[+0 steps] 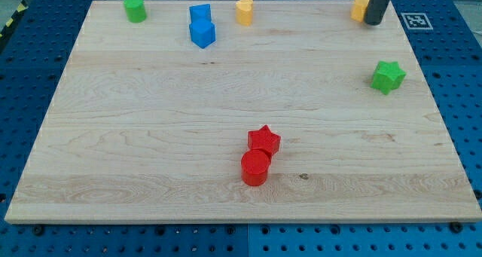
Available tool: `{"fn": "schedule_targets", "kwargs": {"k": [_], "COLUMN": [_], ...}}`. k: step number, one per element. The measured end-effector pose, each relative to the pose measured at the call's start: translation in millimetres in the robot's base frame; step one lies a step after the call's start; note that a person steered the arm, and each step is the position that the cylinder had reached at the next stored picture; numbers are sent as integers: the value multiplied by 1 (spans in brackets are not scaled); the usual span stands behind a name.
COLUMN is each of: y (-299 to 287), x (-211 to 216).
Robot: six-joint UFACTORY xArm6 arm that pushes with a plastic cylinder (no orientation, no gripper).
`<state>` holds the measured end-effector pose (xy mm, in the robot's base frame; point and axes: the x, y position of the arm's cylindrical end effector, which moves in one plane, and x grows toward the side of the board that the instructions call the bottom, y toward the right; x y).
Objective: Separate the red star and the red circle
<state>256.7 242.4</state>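
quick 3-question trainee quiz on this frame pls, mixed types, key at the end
1. True or false: the red star and the red circle are touching.
2. My tip is nearest which block? A) green star B) orange block C) green cylinder
3. Fill in: the two blue blocks sit near the view's ____ edge of the board.

Key: 1 true; 2 B; 3 top.

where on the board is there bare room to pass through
Bare wood spans the middle, between the blue blocks and the touching red star and red circle. The top edge is crowded; my tip sits beside an orange block.
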Motion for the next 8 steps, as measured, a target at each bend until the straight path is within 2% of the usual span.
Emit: {"fn": "schedule_targets", "kwargs": {"k": [3,4,5,6,7,8], "y": [-43,-74,-134,-197,-228,-228], "x": [26,66,78,77,72,73]}}
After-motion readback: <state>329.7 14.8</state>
